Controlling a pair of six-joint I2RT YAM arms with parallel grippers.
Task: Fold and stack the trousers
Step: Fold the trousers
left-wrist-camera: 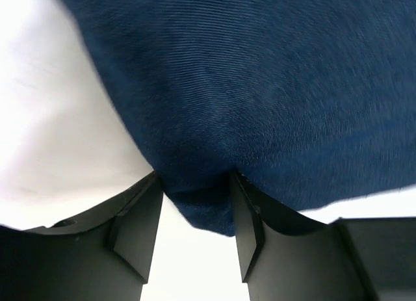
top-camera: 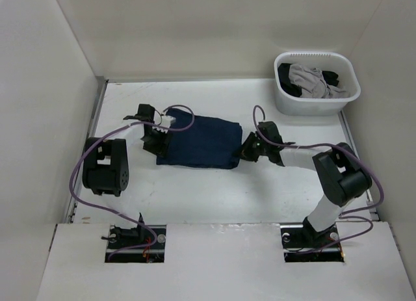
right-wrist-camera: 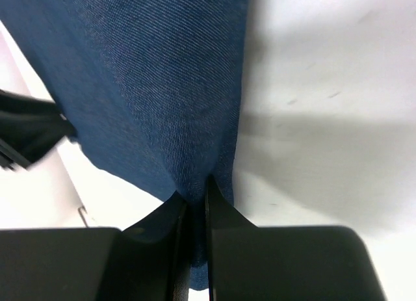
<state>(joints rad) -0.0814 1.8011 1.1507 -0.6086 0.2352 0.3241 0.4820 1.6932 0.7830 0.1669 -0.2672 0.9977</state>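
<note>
The folded trousers (top-camera: 198, 142) lie mid-surface (top-camera: 195, 197) with open room on every side, and the basket (top-camera: 286, 106) stands well apart. The left pincer (left-wrist-camera: 195, 184), part-spread, straddles their thick left edge. The right pincer (right-wrist-camera: 195, 190), nearly together, pinches the right edge.

Left claw (left-wrist-camera: 195, 184): part open, right claw (right-wrist-camera: 195, 194): clamped.
</note>
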